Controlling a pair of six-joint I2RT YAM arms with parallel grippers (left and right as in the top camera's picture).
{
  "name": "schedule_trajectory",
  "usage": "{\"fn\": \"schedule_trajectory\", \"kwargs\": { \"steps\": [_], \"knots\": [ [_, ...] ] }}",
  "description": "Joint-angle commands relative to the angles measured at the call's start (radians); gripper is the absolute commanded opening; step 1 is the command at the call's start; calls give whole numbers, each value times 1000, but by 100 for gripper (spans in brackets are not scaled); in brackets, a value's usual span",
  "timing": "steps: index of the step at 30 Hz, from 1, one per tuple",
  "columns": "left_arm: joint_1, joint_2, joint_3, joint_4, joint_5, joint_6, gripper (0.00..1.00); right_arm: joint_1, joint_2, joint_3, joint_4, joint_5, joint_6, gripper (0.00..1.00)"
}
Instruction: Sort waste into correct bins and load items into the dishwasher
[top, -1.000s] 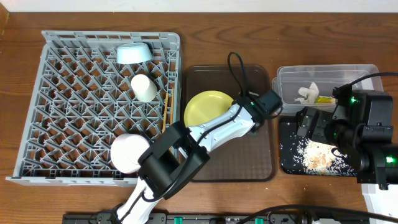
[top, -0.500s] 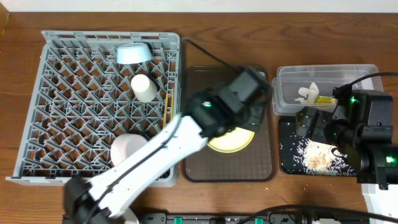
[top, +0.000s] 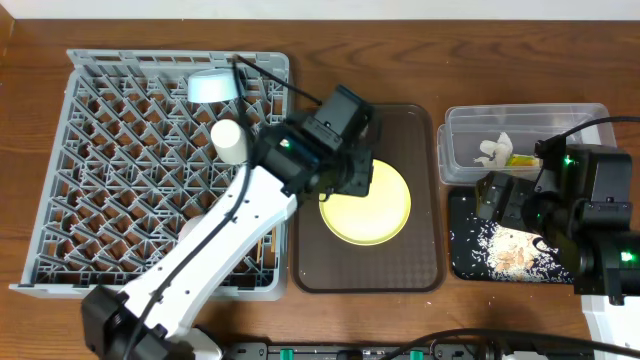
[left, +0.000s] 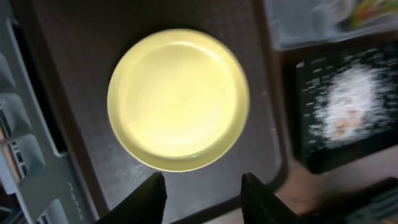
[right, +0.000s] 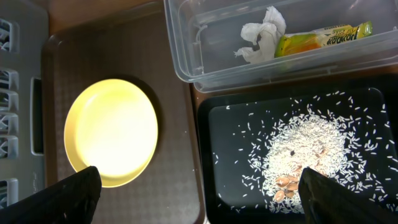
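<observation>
My left claw (left: 205, 190) hung partly open and empty, its fingers just off the edge of the round yellow plate (left: 178, 98) and clear of it. The plate lay flat on the brown serving tray (left: 81, 62), beside the grey dish rack (top: 120, 200). In that rack the light blue bowl (top: 213, 85) sat at the far edge with the cream cup (top: 229, 140) near it. My right claw (right: 199, 180) was spread wide, holding nothing, above where the brown tray met the black tray (right: 230, 124). The rice crumbs (right: 305, 149) were heaped on the black tray. In the clear tub (right: 180, 50) the crumpled tissue (right: 261, 37) touched the yellow-green wrapper (right: 317, 38).
</observation>
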Motion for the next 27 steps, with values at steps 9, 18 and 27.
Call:
{"fn": "schedule_trajectory", "kwargs": {
  "steps": [9, 18, 27],
  "knots": [
    [-136, 266, -30, 169, -1, 29, 60, 1, -1, 3, -1, 9, 9, 99],
    [-171, 394, -30, 56, -311, -58, 58, 1, -1, 3, -1, 9, 9, 99],
    [-71, 388, -32, -28, -319, -63, 58, 1, -1, 3, -1, 9, 9, 99]
  ]
}}
